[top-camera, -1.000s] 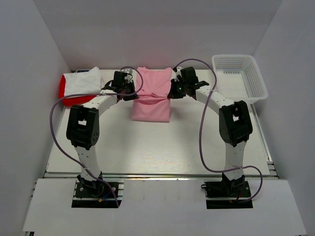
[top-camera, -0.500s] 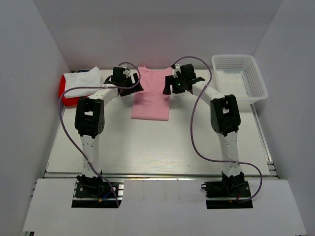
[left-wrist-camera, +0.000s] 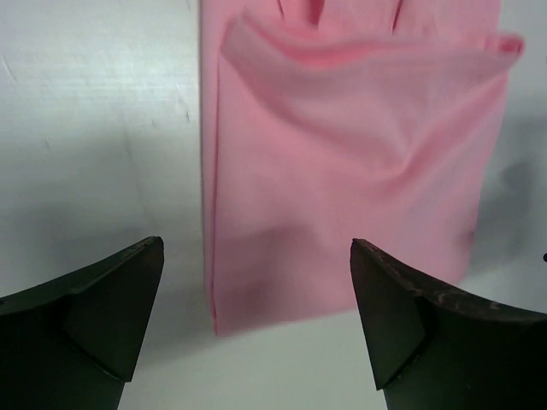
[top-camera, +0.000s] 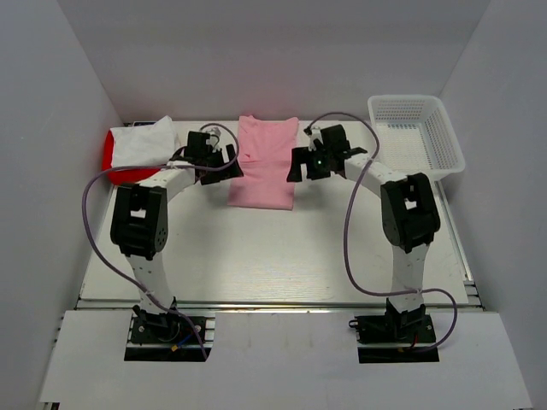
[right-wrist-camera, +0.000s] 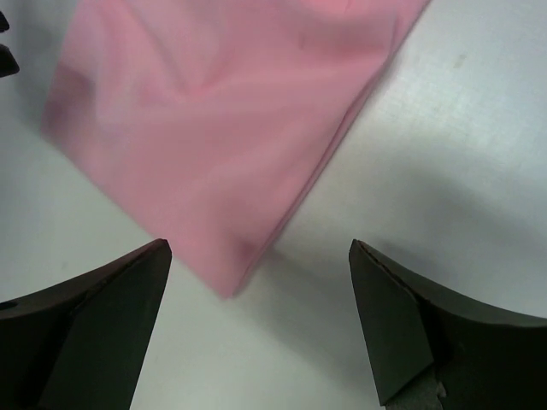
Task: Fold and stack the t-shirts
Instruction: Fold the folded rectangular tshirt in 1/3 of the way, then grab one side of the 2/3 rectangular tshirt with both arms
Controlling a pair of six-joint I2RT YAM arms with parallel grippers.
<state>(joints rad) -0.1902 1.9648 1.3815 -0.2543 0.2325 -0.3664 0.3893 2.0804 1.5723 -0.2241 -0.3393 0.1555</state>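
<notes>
Both grippers have let go of the pink t-shirt [top-camera: 263, 162] and drawn off to its sides since a second ago, when they pinched it at mid-length, and the shirt now lies flat as a folded rectangle. At the far left of the table [top-camera: 256, 248] the red t-shirt [top-camera: 108, 159] lies under the white t-shirt [top-camera: 147, 141], which covers most of it, with red showing along the left and near edges. Just right of that pile the left gripper [top-camera: 226, 164] hovers beside the pink shirt's left edge, its jaws spread wide and holding nothing; its wrist view shows the shirt's left side and one corner between the dark fingers [left-wrist-camera: 102, 316]. The pink shirt sits at the far middle of the table, its long axis running near to far, with a folded-over layer visible across it in the left wrist view; which end is the collar cannot be told. The right gripper [top-camera: 298, 166] stands just off the shirt's right edge, also wide apart and empty, a corner of pink cloth in its own view. The white mesh basket [top-camera: 446, 145] rests at the far right.
</notes>
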